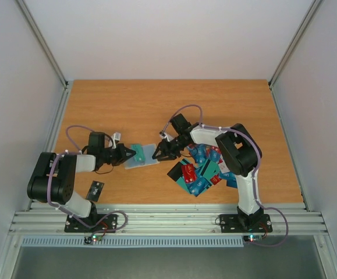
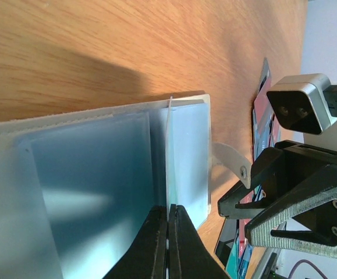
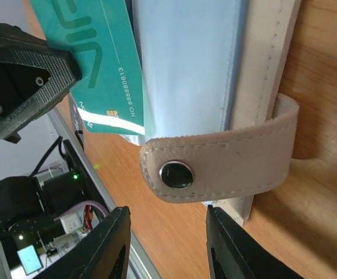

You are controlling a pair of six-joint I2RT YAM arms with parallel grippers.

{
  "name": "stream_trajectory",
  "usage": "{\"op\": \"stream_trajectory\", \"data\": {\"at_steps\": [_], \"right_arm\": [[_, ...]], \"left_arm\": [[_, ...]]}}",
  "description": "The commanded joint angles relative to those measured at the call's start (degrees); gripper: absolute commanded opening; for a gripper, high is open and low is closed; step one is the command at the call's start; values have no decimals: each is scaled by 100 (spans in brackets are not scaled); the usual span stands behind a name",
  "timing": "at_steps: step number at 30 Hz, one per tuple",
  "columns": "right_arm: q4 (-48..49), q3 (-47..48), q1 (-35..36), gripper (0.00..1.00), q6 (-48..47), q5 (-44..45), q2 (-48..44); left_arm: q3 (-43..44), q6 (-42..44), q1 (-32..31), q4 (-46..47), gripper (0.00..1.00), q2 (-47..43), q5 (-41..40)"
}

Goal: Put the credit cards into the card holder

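The cream card holder lies open on the table, its greyish clear sleeves facing up. My left gripper is shut on a teal credit card, held on edge over the sleeves. The card shows as a thin line in the left wrist view and face-on in the right wrist view. My right gripper is open at the holder's right edge. Its jaws stand either side of the clasp strap without touching it. A pile of teal, blue, red and black cards lies to the right.
A single black card lies near the left arm's base. The right arm reaches over the card pile. The metal rail runs along the table's near edge. White walls close in the table on three sides.
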Motion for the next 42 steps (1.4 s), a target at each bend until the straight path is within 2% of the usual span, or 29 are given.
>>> {"op": "stream_trajectory", "data": {"at_steps": [1, 20, 29, 42], "right_arm": [[104, 62, 21, 37, -58, -24, 131], [125, -21, -32, 36, -66, -31, 227], [164, 1, -61, 36, -49, -12, 180], [-50, 200, -122, 35, 18, 290, 111]], "left_arm": [[-124, 97, -44, 216, 0, -48, -35], [-121, 32, -264, 210, 0, 303, 37], [130, 169, -305, -152, 0, 443, 101], [473, 164, -369, -180, 0, 867, 210]]}}
